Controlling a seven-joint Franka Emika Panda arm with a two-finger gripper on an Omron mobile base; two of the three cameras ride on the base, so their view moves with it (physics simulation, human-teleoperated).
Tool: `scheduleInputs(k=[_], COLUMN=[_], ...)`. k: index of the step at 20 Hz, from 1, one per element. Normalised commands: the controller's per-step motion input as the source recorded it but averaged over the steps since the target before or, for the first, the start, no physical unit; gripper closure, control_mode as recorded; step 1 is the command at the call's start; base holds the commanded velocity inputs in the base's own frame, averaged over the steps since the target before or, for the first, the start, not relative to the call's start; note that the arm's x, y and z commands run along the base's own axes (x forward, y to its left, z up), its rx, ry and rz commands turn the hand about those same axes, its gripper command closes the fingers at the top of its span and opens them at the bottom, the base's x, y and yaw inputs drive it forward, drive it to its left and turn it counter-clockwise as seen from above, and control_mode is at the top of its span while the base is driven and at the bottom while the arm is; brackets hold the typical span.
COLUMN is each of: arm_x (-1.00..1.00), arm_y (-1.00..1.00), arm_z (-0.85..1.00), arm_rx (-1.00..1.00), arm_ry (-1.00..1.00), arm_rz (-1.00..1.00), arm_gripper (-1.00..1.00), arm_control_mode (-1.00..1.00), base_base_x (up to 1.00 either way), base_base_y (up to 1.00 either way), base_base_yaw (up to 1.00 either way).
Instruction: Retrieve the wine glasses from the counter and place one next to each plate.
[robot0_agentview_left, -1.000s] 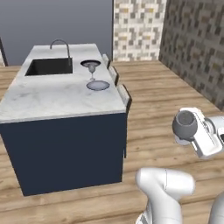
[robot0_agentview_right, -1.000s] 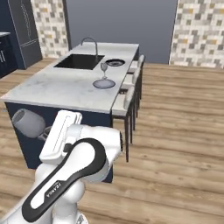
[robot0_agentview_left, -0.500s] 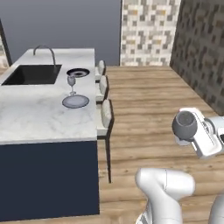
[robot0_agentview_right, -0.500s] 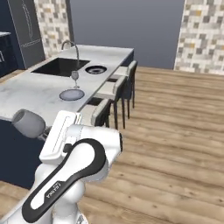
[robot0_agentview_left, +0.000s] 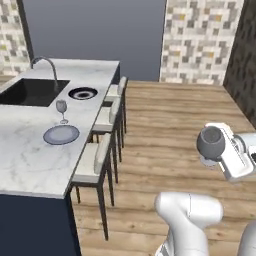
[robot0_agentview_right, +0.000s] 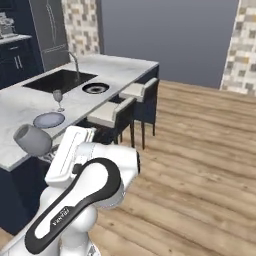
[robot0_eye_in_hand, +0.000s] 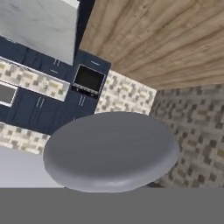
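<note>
Wine glass number two rides in the pincer, jaws drawn narrow on its stem, with the bowl held out at the end of the white arm over the wooden floor. Seen from the hand camera, the round grey bowl of that glass sits right in front of the lens. Over on the marble table with the sink, the other wine glass stands upright just beyond the pale blue-grey plate, at about twelve o'clock from it and close by. The white plate with the dark ring lies farther along the table, near the sink's corner. Three pale stools line the table's edge toward the floor.
</note>
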Motion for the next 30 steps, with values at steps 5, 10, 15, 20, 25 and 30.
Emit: scheduleInputs(k=[5, 10, 15, 20, 25, 30], arm_x=[0.00, 0.00, 0.00, 0.00, 0.00, 0.00], arm_y=[0.00, 0.00, 0.00, 0.00, 0.00, 0.00], arm_z=[0.00, 0.00, 0.00, 0.00, 0.00, 0.00], arm_rx=[0.00, 0.00, 0.00, 0.00, 0.00, 0.00], arm_ry=[0.00, 0.00, 0.00, 0.00, 0.00, 0.00], arm_rz=[0.00, 0.00, 0.00, 0.00, 0.00, 0.00], arm_gripper=[1.00, 1.00, 1.00, 1.00, 1.00, 1.00], arm_control_mode=[1.00, 1.00, 1.00, 1.00, 1.00, 1.00], base_base_x=[0.00, 0.00, -0.22, -0.59, -0.82, -0.07], base_base_y=[-0.04, 0.00, -0.27, -1.00, -1.00, -1.00], base_base_yaw=[0.99, 1.00, 0.95, 0.38, 0.15, 0.12])
